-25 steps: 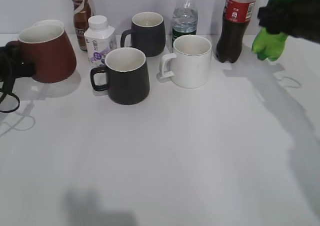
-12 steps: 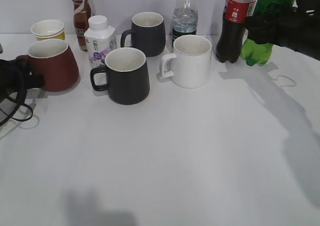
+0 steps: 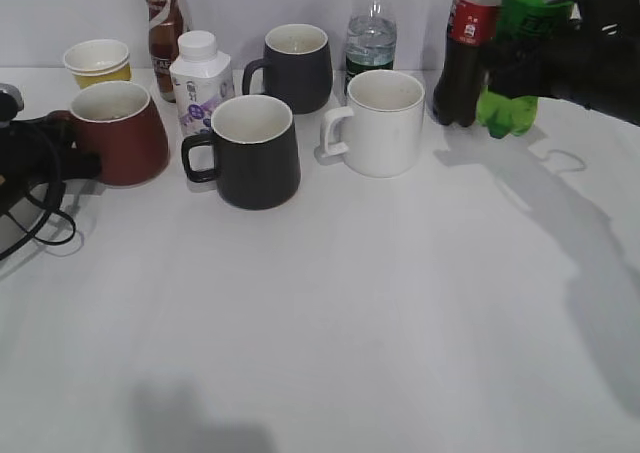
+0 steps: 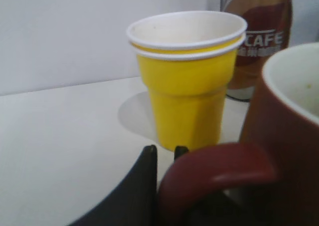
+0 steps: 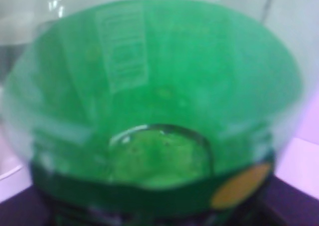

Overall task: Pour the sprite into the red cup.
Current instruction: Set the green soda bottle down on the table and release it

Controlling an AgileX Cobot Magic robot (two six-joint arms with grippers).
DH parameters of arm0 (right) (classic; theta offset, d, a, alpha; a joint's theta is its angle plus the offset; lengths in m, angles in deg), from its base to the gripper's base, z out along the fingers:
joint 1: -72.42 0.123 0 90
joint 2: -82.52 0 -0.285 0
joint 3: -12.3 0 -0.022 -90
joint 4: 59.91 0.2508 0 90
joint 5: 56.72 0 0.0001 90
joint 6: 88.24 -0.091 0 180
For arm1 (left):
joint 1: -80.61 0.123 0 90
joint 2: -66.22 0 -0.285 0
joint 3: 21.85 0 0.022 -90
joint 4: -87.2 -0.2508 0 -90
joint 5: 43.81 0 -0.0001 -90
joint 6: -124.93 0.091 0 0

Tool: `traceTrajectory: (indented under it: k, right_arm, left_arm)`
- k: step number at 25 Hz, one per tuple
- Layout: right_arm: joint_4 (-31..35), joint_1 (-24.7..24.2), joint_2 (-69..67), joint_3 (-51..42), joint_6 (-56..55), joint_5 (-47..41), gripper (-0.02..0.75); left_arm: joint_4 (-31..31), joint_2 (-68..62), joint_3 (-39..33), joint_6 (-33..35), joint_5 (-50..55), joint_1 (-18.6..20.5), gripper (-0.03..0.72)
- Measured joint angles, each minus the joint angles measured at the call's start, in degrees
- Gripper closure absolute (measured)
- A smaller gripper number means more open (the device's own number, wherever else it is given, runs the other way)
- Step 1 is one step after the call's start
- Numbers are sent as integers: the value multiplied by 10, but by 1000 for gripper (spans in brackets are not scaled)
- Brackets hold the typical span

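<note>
The red cup stands upright on the table at the left, its cream inside facing up. My left gripper is shut on its handle; the left wrist view shows the handle between the black fingers. The sprite, a green bottle, is upright at the back right, right beside the cola bottle. My right gripper is shut around its middle. The sprite fills the right wrist view, hiding the fingers. I cannot tell whether its base touches the table.
A yellow paper cup and a coffee bottle stand behind the red cup. A white milk bottle, two black mugs, a white mug and a clear water bottle fill the middle back.
The red cup has gone from tilted and lifted to upright, and has moved right. The sprite has moved left and turned upright beside the cola bottle.
</note>
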Motion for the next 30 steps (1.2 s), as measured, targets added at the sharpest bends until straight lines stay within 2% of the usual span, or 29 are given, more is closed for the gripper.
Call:
traceTrajectory:
  k: [6, 15, 30]
  right_arm:
    - [-34, 6, 0, -3, 0, -6, 307]
    - [-28, 7, -3, -25, -2, -3, 307]
    - [-26, 7, -47, -50, -2, 90, 307]
  left_arm:
    - [-14, 0, -12, 0, -11, 0, 597]
    - [-22, 22, -51, 0, -35, 0, 435]
    - [-21, 101, -152, -3, -30, 0, 421]
